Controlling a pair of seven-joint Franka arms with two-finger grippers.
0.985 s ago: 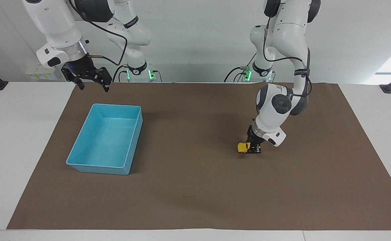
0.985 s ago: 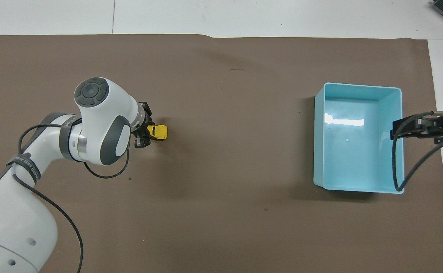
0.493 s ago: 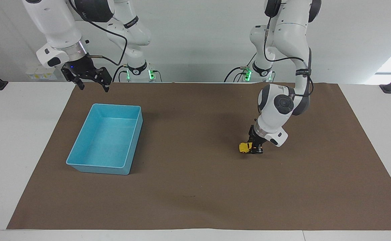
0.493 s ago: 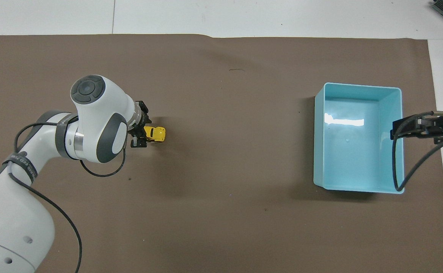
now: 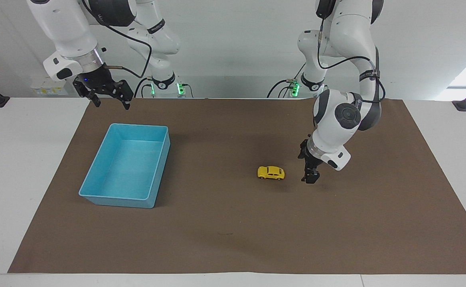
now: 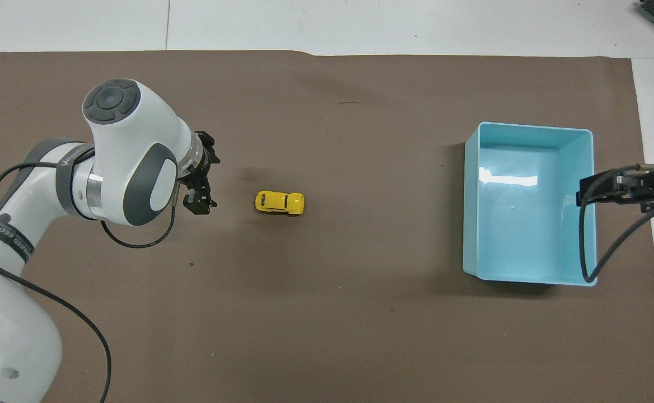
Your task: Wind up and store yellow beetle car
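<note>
No text, label, brand, number or sign can be read here. The band [image 6: 3, 244] around the left arm carries pale lettering in the overhead view, and so do the dark bands [image 5: 155, 26] on the arms in the facing view, but the letters are too small to make out.
</note>
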